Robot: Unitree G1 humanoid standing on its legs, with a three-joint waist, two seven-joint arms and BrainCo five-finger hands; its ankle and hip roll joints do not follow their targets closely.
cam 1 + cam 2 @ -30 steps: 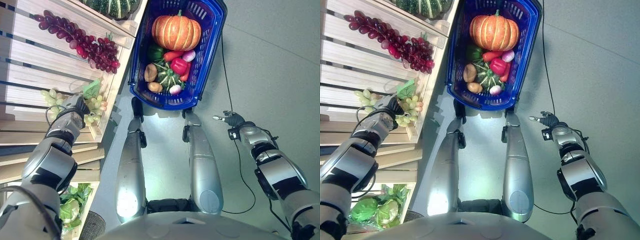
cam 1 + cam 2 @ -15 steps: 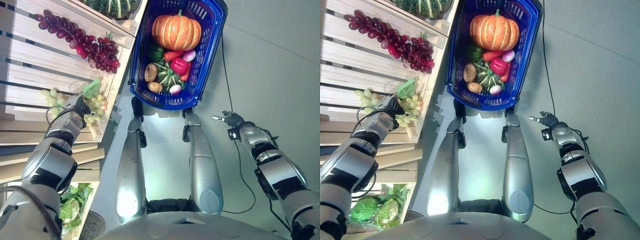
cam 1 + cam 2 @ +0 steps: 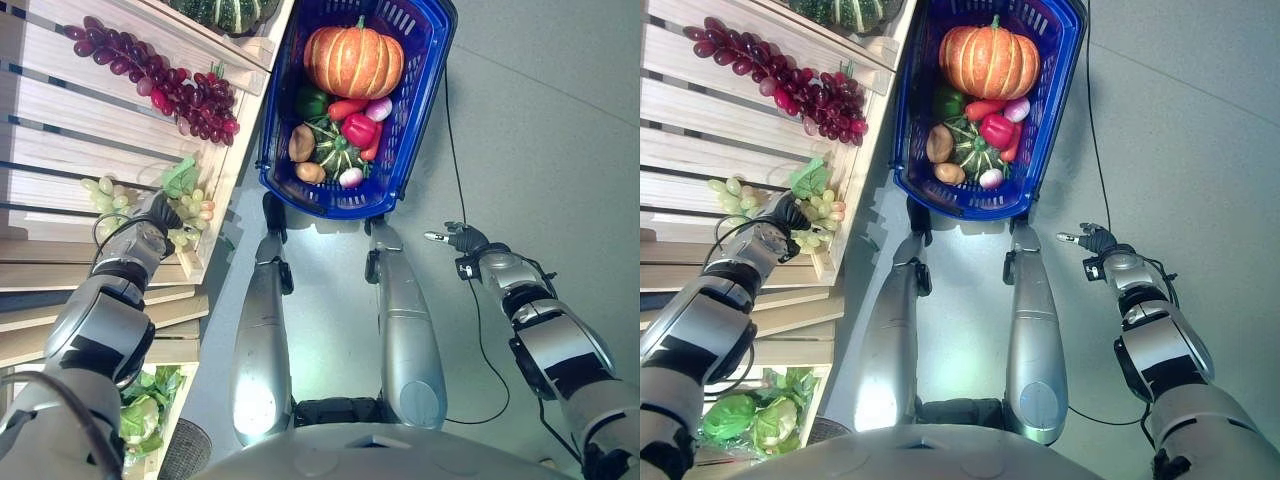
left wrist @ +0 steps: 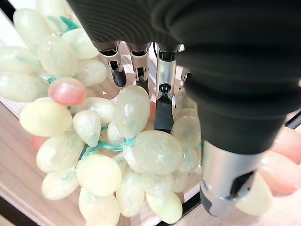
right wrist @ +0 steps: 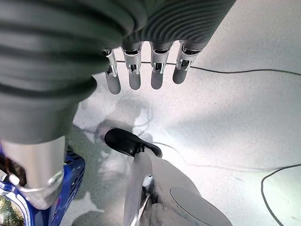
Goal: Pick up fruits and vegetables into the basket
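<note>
The left hand (image 3: 158, 212) is in at the green grapes (image 4: 122, 155) on the slatted wooden shelf (image 3: 60, 150), and the wrist view puts the bunch right under the palm: fingers (image 4: 164, 89) reach down spread into the grapes with the thumb (image 4: 225, 183) coming round the near side, so I read it as going for the cluster, though whether it has a firm hold I cannot tell. The bunch lies along the shelf's front lip, its long axis running roughly along the slats from the pale loose grapes at the far left toward the leaf (image 3: 182, 178) by the hand. The basket (image 3: 415, 130), blue, sits on the floor well to the right of the hand and a little ahead, already carrying a pumpkin (image 3: 352, 62), peppers and other small vegetables. So the move ahead looks like a lift off the shelf and a swing rightward; the left arm is clearly the nearer one. The red grapes (image 3: 170, 85) wait higher on the shelf. The right hand (image 3: 462, 240) hangs out over the bare floor, fingers straight and relaxed, holding nothing. No readable labels or writing anywhere.
</note>
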